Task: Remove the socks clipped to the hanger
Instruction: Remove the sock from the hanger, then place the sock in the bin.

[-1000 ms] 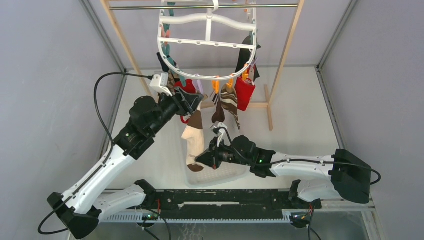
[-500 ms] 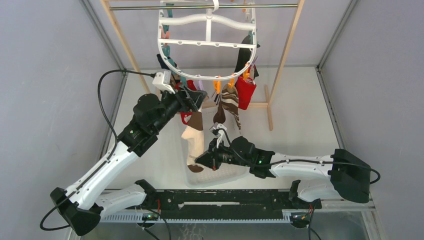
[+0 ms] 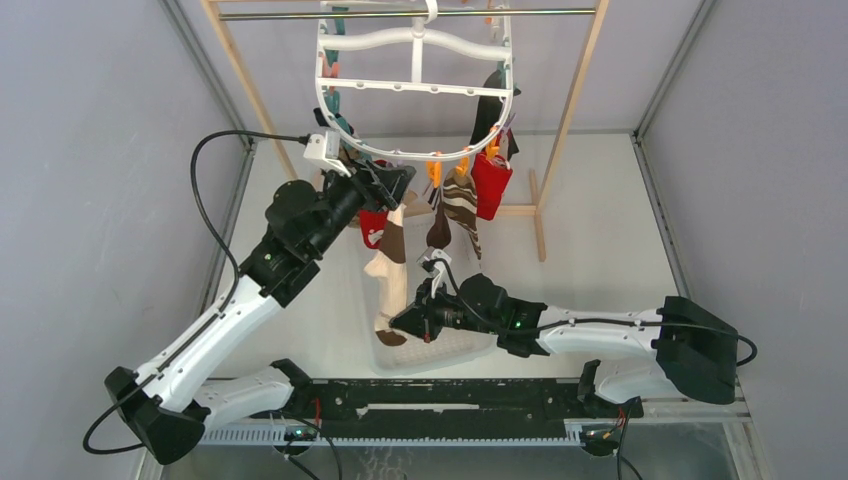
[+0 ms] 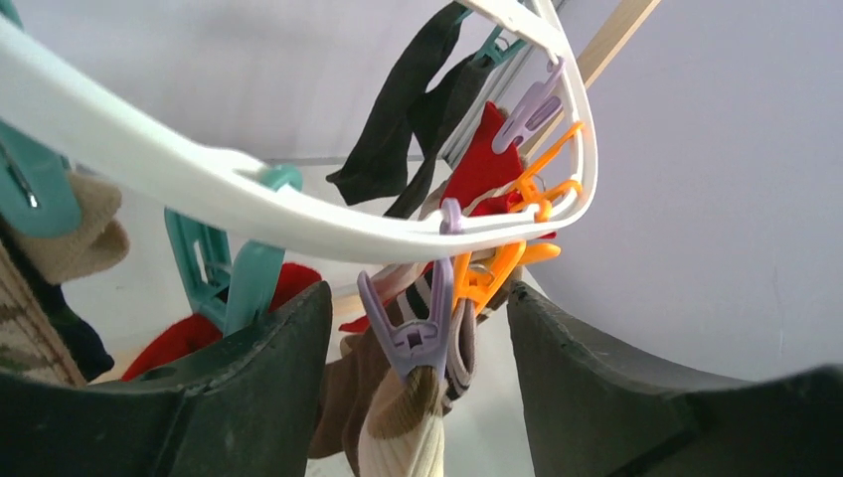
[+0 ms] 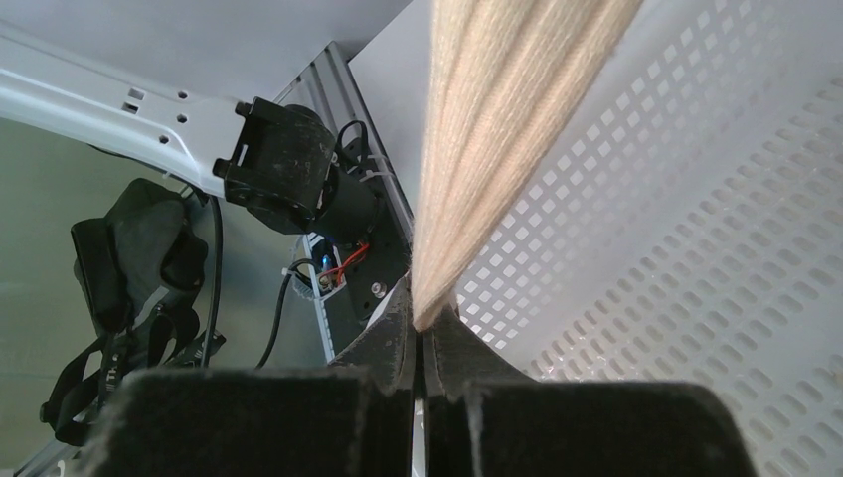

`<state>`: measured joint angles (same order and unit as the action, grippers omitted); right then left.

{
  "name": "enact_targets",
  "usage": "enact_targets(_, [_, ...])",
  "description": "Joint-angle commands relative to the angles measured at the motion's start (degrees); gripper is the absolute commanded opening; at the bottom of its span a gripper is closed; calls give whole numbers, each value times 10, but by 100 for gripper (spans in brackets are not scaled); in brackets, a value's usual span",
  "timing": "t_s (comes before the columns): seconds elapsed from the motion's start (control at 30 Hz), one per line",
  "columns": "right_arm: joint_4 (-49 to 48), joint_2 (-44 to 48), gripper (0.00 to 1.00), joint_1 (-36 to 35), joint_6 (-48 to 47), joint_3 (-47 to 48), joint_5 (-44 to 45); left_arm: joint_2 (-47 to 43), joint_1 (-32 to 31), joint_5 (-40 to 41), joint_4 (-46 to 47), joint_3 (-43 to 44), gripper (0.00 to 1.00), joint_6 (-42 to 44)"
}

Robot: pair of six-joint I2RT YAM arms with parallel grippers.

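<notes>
The white hanger (image 3: 415,88) hangs from the rod with several socks clipped along its lower rim (image 4: 249,199). A cream and brown sock (image 3: 385,280) dangles from a lilac clip (image 4: 425,333). My left gripper (image 3: 395,183) is open, its jaws on either side of that clip (image 4: 418,388) without touching it. My right gripper (image 3: 402,318) is shut on the sock's lower end (image 5: 422,316), down by the basket. A red sock (image 3: 488,185), a brown striped sock (image 3: 460,205) and a black sock (image 3: 490,110) hang to the right.
A white perforated basket (image 3: 440,350) sits on the table under the socks, its wall (image 5: 696,199) close to my right gripper. The wooden rack (image 3: 570,110) with its metal rod (image 3: 400,14) carries the hanger. Orange clips (image 4: 497,273) and teal clips (image 4: 234,278) crowd the lilac one.
My left gripper has risen and shifted right, up to the hanger's lower rim, and its jaws now straddle the lilac clip. The right gripper keeps its hold and has not moved.
</notes>
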<state>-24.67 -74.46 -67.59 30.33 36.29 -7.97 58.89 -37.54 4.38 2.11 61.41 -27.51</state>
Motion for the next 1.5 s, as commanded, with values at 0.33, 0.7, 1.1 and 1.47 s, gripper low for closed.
enact_targets(0.33, [-12,-2,0,-7,-6,20,1,14,-2,7,24,51,58,24])
enact_targets(0.7, [-16,-8,0,-5,-4,20,-8,17,-1,13,13,62,52,26])
enact_targets(1.1, [-28,-15,0,-5,1,14,-12,18,0,14,-1,71,34,30])
enact_targets(1.47, [-33,-15,0,-6,3,9,-13,17,0,16,-9,65,33,30])
